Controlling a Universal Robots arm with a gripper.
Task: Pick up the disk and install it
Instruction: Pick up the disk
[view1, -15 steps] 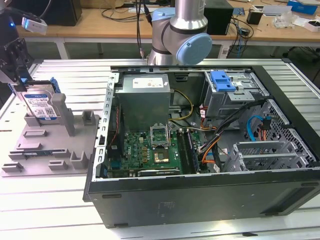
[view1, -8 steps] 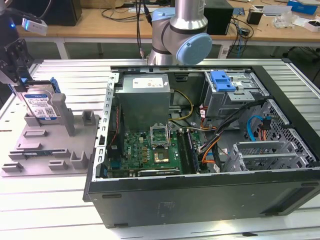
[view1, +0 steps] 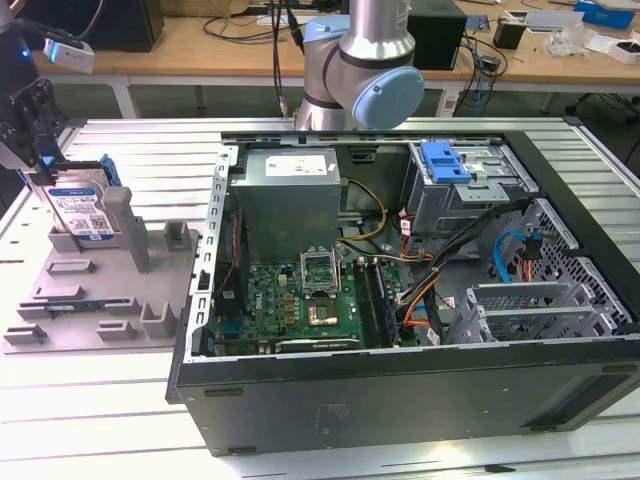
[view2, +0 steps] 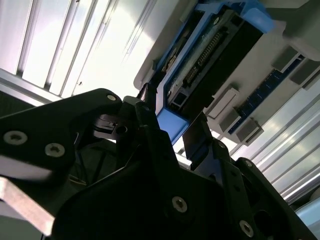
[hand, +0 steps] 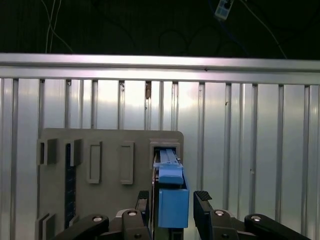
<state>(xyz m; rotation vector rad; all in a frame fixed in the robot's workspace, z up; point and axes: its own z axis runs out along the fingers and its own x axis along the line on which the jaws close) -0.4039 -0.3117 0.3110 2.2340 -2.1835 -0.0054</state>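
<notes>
Over at the exterior view's left, the hand (view1: 40, 168) hangs above a grey fixture plate (view1: 100, 300) on the slatted metal table (view1: 110, 430). The disk (view1: 82, 212) stands upright on edge in a slot of that plate, its white-and-blue label facing out. In the first wrist view the hand's two black fingers (hand: 202, 206) are spread and sit on either side of the disk's blue-framed end. A thin gap shows on one side, so they flank the disk without pinching it. The second wrist view shows the same straddle from close up. An open computer case (view1: 400, 410) lies on the table, well apart from the disk, with a blue bracket (view1: 445, 160) in its drive cage.
</notes>
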